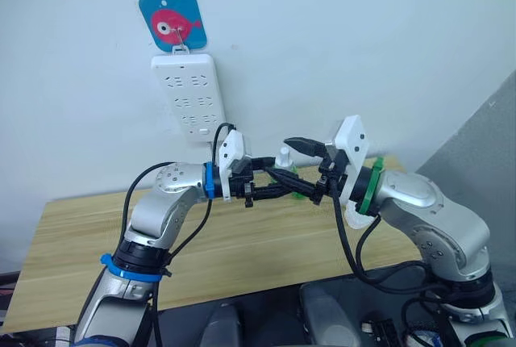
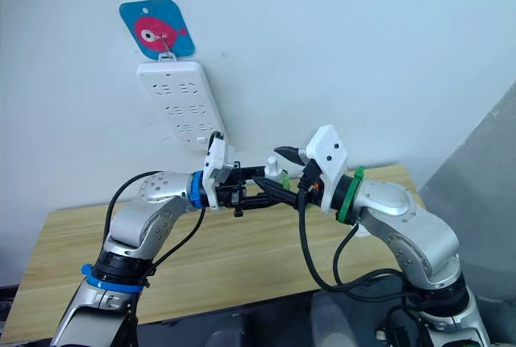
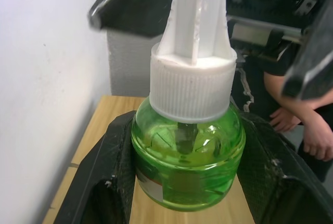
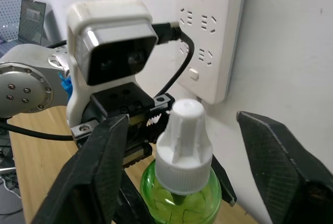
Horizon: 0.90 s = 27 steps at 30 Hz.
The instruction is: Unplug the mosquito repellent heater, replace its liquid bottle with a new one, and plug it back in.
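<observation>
So the left end effector (image 1: 260,179) is clamped on the green liquid bottle (image 3: 187,148), white cap still on, held up over the counter (image 1: 242,242); the right end effector (image 1: 305,168) sits spread wide around that cap, touching nothing. Power strip (image 1: 192,94) on the wall looks empty and I can't spot the heater, so I'd guess unplugging's done; cap removal, refit and plugging in are all still left.

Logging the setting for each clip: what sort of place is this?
Probably an indoor lab or office test corner: a plain wooden table against a white wall, a power strip hung from a fish hook, and a laptop off to the side.
</observation>
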Available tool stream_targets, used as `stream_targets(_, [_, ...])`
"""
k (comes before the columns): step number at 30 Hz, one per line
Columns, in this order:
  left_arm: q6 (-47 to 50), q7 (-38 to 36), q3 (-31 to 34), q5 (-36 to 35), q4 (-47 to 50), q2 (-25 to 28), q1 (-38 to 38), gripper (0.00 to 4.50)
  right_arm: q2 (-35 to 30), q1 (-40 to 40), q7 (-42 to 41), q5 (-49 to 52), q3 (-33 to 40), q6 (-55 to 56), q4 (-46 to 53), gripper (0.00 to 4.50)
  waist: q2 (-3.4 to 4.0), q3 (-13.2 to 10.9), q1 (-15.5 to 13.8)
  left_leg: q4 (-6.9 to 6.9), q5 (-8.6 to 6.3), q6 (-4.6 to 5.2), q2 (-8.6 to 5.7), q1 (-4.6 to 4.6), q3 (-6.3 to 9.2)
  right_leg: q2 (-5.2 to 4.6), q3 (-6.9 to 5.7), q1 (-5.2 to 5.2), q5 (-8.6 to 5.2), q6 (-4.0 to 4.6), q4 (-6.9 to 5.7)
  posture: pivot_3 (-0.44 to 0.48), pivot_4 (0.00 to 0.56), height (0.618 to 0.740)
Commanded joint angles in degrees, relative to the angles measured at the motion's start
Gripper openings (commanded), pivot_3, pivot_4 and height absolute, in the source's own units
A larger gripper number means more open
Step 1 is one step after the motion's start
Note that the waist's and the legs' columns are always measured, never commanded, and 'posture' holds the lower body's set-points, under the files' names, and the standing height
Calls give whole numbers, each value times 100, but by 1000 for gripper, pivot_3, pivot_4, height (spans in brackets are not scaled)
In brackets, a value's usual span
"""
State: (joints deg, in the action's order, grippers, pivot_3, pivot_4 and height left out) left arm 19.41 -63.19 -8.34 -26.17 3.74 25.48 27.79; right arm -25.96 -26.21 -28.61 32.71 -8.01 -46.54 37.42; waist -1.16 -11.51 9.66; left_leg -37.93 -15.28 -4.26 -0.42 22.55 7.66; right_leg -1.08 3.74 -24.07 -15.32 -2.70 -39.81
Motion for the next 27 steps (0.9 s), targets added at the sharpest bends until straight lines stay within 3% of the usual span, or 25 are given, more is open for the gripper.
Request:
stream_targets(1, [-281,4,59,40,52,-82,33,2244,38,-120,43,-96,-18,167,188,3424,0,0,1,0,0,0,0,1,0,0,0,0,0,0,0,-225,131,740])
stream_targets(11, [-309,25,107,-15,164,-86,-124,2244,143,-63,110,-264,113,277,-60,3424,0,5,6,-1,0,0,-1,0,0,-1,1,0,0,0,-1,-222,129,740])
stream_targets(27, [-332,140,170,-19,164,-84,-133,2244,-511,-1,-543,386,478,119,361,3424,-1,6,6,-1,0,0,0,0,0,0,0,0,0,0,-1,-222,134,740])
